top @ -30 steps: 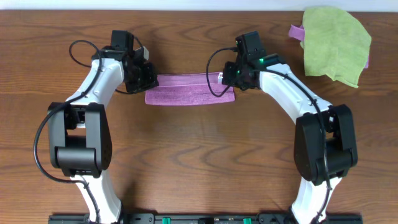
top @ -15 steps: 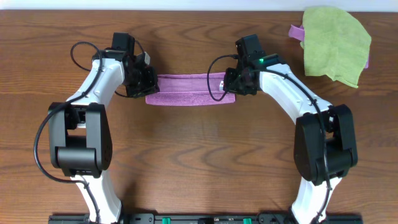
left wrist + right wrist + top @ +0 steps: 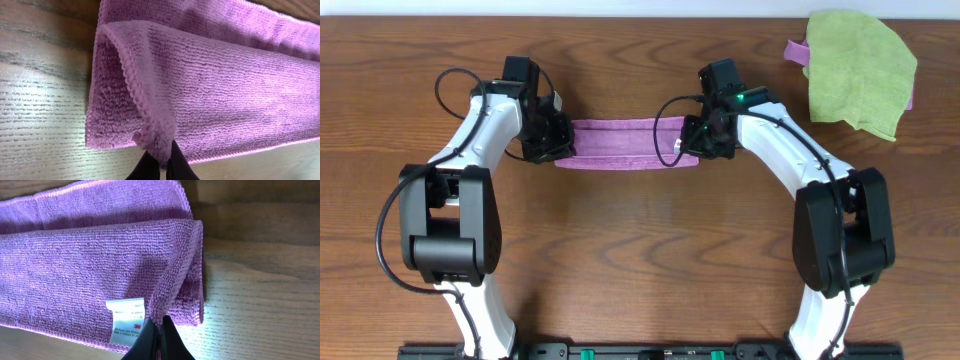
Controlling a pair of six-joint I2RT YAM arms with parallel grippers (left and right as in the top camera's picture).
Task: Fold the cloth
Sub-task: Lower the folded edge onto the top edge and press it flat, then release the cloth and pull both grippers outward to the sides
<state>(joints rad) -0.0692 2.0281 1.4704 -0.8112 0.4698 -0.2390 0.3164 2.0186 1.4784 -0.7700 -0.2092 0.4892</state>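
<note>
Now: the cloth (image 3: 625,143) lies as a long narrow band on the table (image 3: 640,260), stretched between the two arms, toward the far side. At the band's left end the left gripper (image 3: 161,167) pinches the hemmed corner of the upper layer, its tips pressed together on the hem, which is drawn up into a ridge. At the right end the right gripper (image 3: 159,339) pinches the folded edge, just beside a white label (image 3: 126,317). The lower layer lies flat on the wood. A green cloth (image 3: 860,70) sits at the far right corner, well apart, with a purple strip (image 3: 797,50) showing at its left edge.
</note>
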